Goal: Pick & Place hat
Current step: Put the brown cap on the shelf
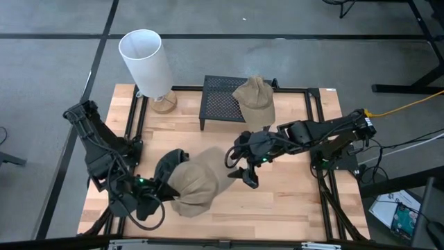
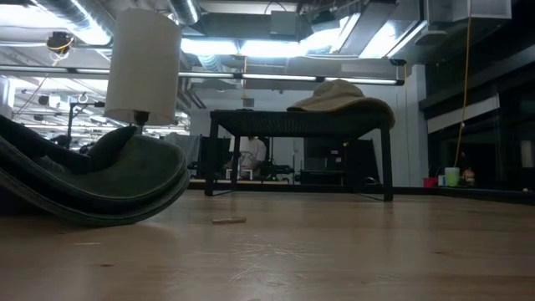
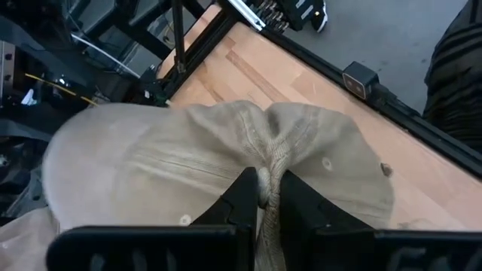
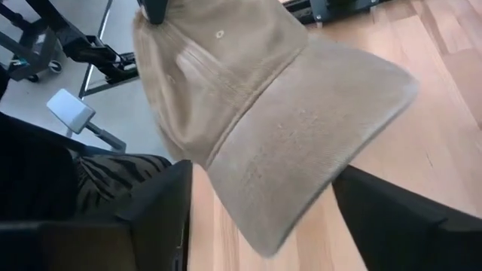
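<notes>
A tan cap (image 1: 200, 182) lies near the table's near edge, between both grippers. My left gripper (image 1: 161, 189) is shut on its crown from the table's left side. My right gripper (image 1: 239, 168) is open at the cap's right. In the right wrist view its fingers stand on either side of the brim (image 4: 301, 158) without touching it. The low view shows another, dark green cap as a curved shape (image 2: 117, 180) low over the table. A second tan cap (image 1: 254, 98) rests on the black mesh stand (image 1: 220, 103), also seen on the stand's top as the second cap (image 2: 338, 94). My left gripper (image 3: 263, 192) pinches a bunched fold of the crown's cloth (image 3: 265, 162) between its two fingers. The cloth puckers toward the fingers. They come roughly level from the table's left side. Whether the cap's underside rests on the table I cannot tell.
A lamp with a white shade (image 1: 146, 59) stands at the far left corner on a round wooden base (image 1: 164, 104). The mesh stand sits at the far edge. Bare wood (image 1: 291, 201) lies near the table's near right corner. A small scrap (image 2: 227, 221) lies on the table.
</notes>
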Motion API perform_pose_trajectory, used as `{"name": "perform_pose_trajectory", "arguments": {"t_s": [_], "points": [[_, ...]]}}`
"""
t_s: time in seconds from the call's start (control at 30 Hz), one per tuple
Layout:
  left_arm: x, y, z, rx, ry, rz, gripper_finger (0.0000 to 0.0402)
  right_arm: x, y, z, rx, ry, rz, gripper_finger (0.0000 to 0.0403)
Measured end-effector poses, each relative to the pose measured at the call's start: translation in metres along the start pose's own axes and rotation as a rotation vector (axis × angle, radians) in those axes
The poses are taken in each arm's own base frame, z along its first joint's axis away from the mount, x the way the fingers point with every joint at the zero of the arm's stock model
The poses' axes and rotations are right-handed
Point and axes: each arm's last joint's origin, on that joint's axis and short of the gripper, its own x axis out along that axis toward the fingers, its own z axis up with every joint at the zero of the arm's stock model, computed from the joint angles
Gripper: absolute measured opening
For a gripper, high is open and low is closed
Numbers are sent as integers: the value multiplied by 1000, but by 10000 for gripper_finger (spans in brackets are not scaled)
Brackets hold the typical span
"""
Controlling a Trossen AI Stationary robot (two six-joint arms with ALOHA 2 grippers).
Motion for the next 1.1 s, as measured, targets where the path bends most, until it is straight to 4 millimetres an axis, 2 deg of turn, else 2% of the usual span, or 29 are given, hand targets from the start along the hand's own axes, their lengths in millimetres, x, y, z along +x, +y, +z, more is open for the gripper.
{"name": "perform_pose_trajectory", "arguments": {"t_s": [0.17,0.43,0.67,0.93,1.1], "points": [[-2,-4,1,2,-10,-9,22,0,-4,-6,1,53,-69,343],[-6,-6,2,54,-13,45,22,5,-3,-5,2,29,-70,347],[-5,-3,4,150,-13,96,22,42,9,-6,-155,-10,-25,347],[-6,-1,14,206,-90,130,22,83,9,-3,-330,-88,-7,347],[-5,2,14,212,-83,141,22,101,10,1,-383,-164,10,347]]}}
